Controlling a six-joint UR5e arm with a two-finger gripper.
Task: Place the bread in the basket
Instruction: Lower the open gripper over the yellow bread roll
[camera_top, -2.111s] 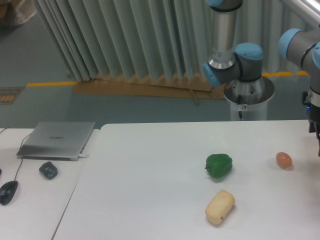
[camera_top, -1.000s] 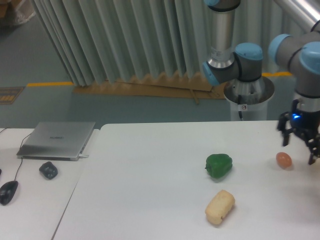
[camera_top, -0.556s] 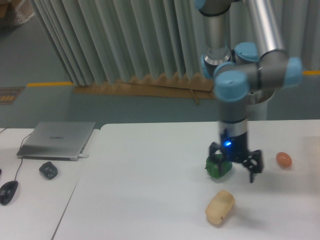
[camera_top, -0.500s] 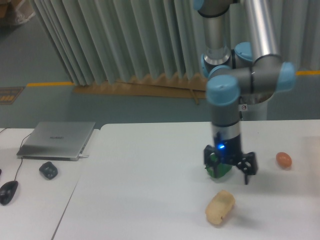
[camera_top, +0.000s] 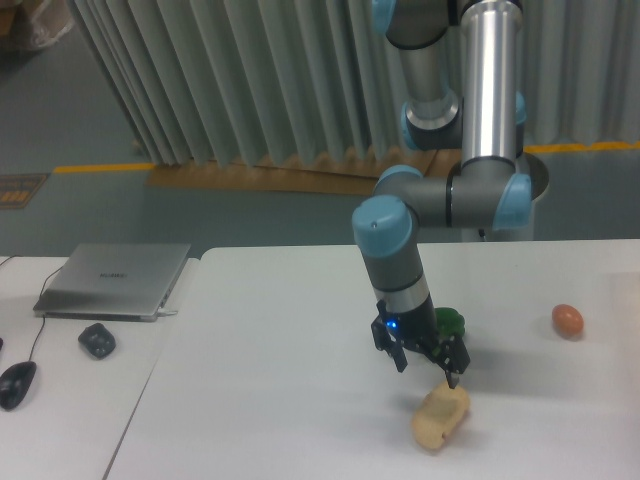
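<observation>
A: Where does the bread (camera_top: 440, 416) lie, and how do the fingers stand?

B: The roll rests on the white table (camera_top: 280, 380), lower centre-right of the frame, in front of the green pepper (camera_top: 448, 322). The gripper (camera_top: 424, 366) hangs just above its upper end, fingers spread apart and gripping nothing.

A: How far along is the task?

B: Early, by appearance: the roll is not yet grasped, and no basket is in view. Grasping, lifting, carrying and releasing all remain

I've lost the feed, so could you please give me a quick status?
Gripper open, just above pale tan oblong bread roll. Roll on white table, ungrasped. Green pepper close behind gripper. No basket visible.
</observation>
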